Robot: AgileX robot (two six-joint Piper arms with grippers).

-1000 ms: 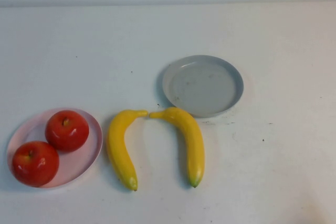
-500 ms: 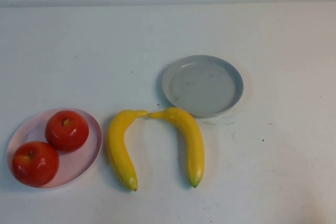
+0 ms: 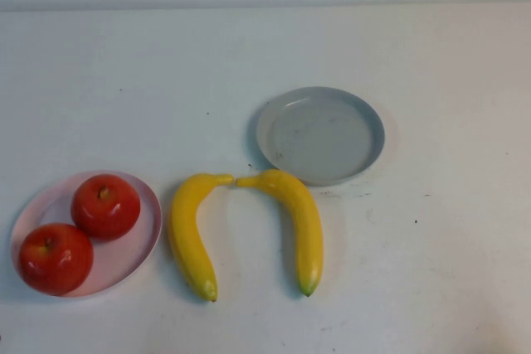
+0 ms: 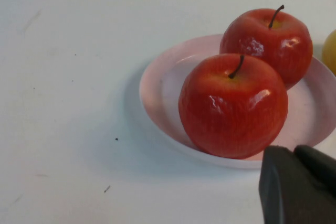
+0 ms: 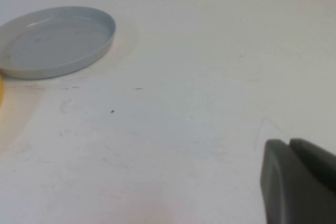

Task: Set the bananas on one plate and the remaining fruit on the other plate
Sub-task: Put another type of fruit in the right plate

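Left to right on the bench [image 3: 431,55]: pink plate [image 3: 141,242] already holds both apples [image 3: 105,206], so that half looks done. Left pincer [image 4: 298,184] sits just beside that plate at its near rim, holding nothing; it's clenched. Next, two bananas [image 3: 191,234] lie on the bench between the plates, stem ends nearly touching, long axes running away from the robot and fanning apart toward the near edge. Grey-blue plate [image 3: 319,134] is empty, just beyond the right banana's stem. Right pincer [image 5: 299,182] hovers over bare bench to the right of the bananas, nearer the robot than the grey plate, empty, clenched. Neither arm shows in the high view; left looks nearer the left banana, right suits the other
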